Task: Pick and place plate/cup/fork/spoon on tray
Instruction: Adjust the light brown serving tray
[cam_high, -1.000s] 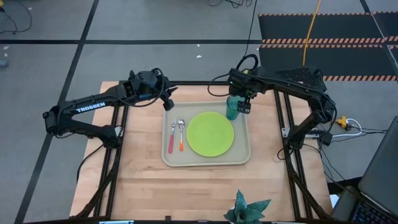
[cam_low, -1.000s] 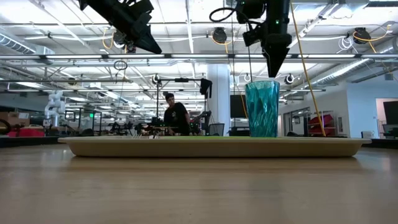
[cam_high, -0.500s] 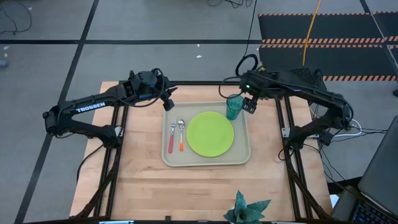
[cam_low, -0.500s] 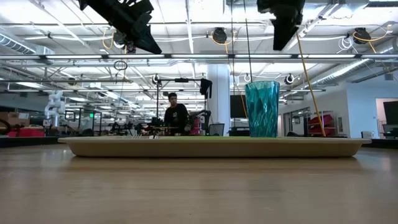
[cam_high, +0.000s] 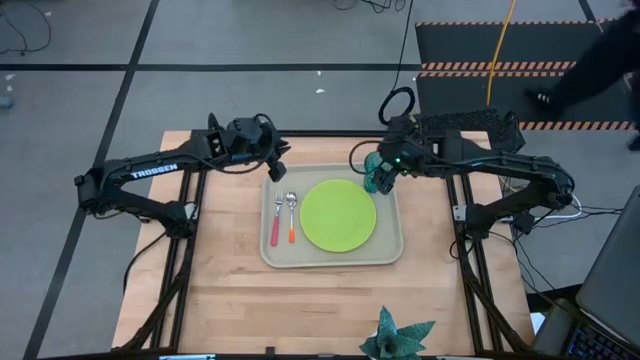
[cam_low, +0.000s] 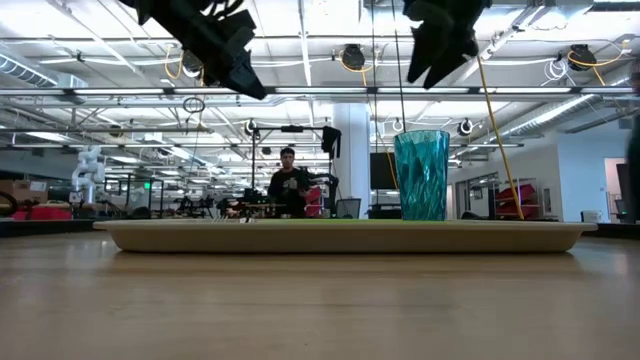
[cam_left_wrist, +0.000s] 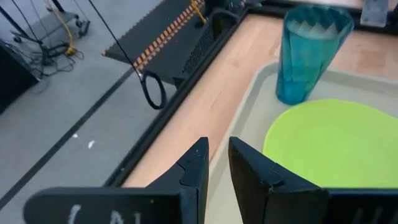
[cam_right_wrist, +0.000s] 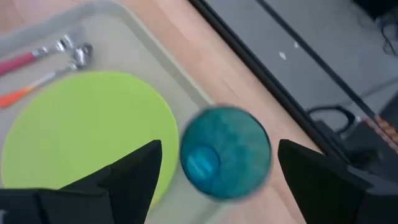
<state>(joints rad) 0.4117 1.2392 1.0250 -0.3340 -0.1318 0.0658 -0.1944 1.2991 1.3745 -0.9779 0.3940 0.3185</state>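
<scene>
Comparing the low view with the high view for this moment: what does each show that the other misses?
Only the low view: a person standing in the room behind the table, and the cup seen upright on the tray.
Only the high view: the plate, fork and spoon lying on the tray, and a spiky teal leafy object at the table's near edge.
Both: the cup, the tray, and both arms raised above it.

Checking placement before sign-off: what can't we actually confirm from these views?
- Low view: plate, fork and spoon hidden behind the tray rim.
- High view: cup partly covered by the right gripper.
- Right wrist view: cup base blurred, contact with the plate unclear.
</scene>
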